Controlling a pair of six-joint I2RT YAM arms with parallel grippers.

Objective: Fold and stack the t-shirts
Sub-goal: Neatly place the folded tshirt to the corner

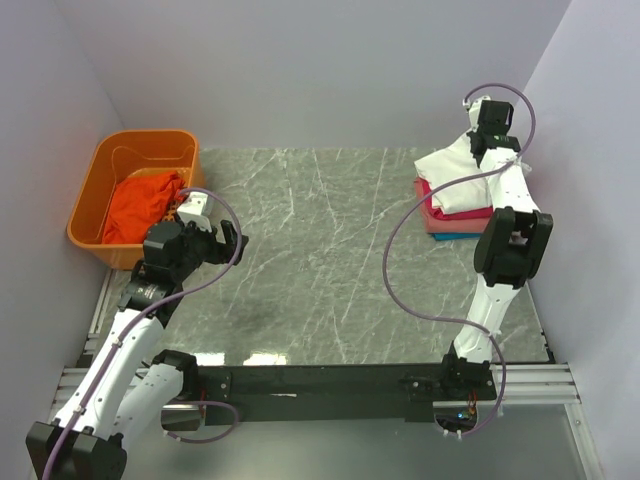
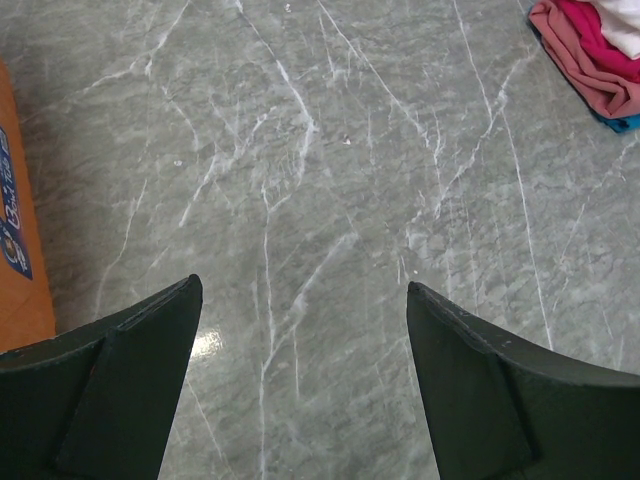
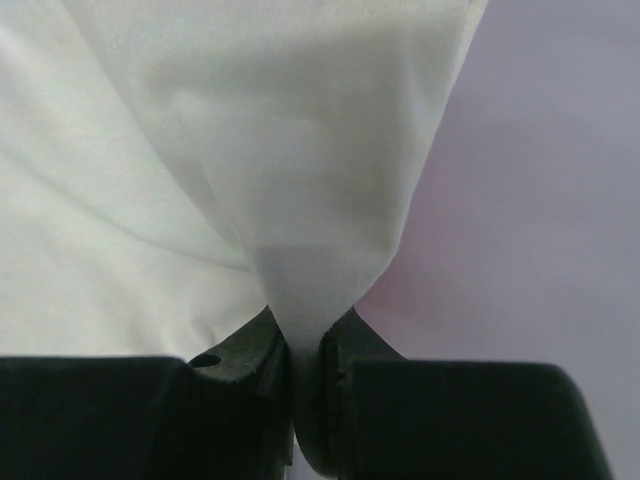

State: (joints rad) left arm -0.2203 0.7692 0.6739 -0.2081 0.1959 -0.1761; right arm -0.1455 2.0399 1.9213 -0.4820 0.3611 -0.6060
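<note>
A white t-shirt [image 1: 456, 182] tops a stack of folded t-shirts [image 1: 448, 222] at the table's back right, with magenta, pink and blue layers under it. My right gripper [image 1: 476, 148] is shut on a pinch of the white cloth at its far edge, which rises to a peak. In the right wrist view that white t-shirt [image 3: 290, 150] fills the left and middle of the frame and narrows into the right gripper [image 3: 305, 370]. An orange-red t-shirt [image 1: 140, 205] lies crumpled in the basket. My left gripper [image 1: 232, 240] hangs open and holds nothing over bare table; in its own view the left gripper [image 2: 303, 285] faces marble.
The orange plastic basket [image 1: 120, 150] stands at the back left, its wall [image 2: 20, 260] close beside my left fingers. The stack's edge [image 2: 590, 60] shows far off in the left wrist view. Lilac walls enclose the grey marble table [image 1: 320, 250].
</note>
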